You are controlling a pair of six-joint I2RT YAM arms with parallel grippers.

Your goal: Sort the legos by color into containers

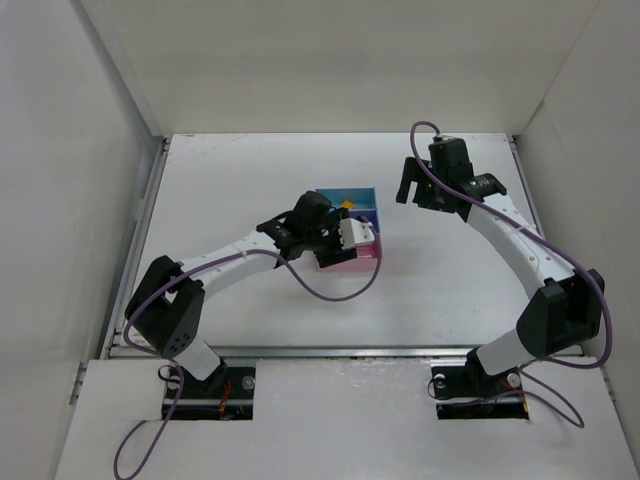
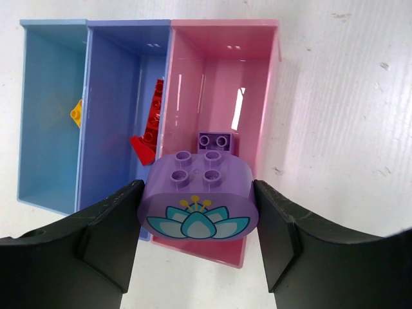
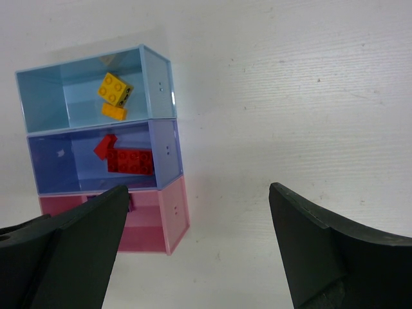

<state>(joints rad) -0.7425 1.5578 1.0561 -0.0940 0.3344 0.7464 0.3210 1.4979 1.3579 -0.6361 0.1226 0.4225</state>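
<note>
Holding red legos (image 3: 129,161): darker-blue tray (image 3: 168,154) (pink tray (image 3: 174,215) adjoining).

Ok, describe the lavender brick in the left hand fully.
The lavender brick is glossy plastic with rounded ends, four studs on top and a teal lotus with yellow stamens printed on its near face. Black fingers of the left hand pinch its ends over the pink tray; a smaller purple brick lies inside, beyond it.

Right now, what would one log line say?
left gripper: holds purple brick over pink tray | right gripper: open, empty | darker blue tray: red bricks | light blue tray: yellow brick
</note>
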